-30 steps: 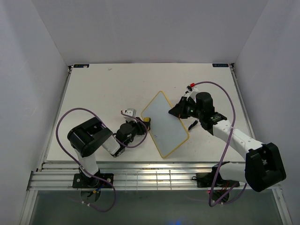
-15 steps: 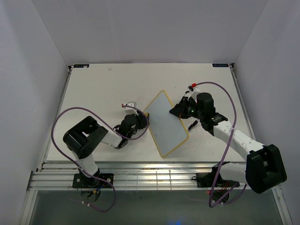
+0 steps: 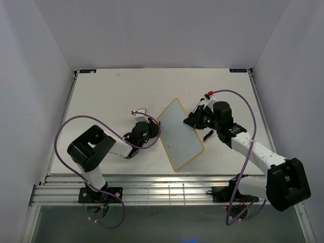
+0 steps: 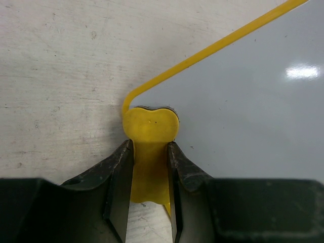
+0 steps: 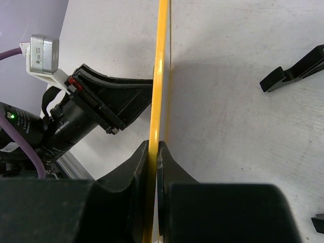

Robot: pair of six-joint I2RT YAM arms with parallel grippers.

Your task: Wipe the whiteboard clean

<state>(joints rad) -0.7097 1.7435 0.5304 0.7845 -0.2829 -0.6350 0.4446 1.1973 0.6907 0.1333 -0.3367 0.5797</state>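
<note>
- The whiteboard point(image 3: 179, 134) sits mid table point(image 3: 101, 96), turned on a diagonal. Its right side looks tipped up a bit, though I can't tell how much.
- The right hand point(image 3: 194, 120) pinches the board's thin yellow frame point(image 5: 161, 76) on the right edge, one finger on each side.
- The left hand point(image 4: 150, 152) is clamped on a small yellow eraser point(image 4: 151, 126), and the eraser's tip touches the board's rounded left corner.
- To do this step well, I'd get the eraser flat on the face first, since right now it's only meeting the corner.
- Then wipe from that corner toward the pinched edge in overlapping strokes.
- Go light on the pressure. A hard push could twist the board out of that narrow pinch or skid it along the table.
- I can't spot any writing on the face in these views, so this may just be a cleanup pass.
</note>
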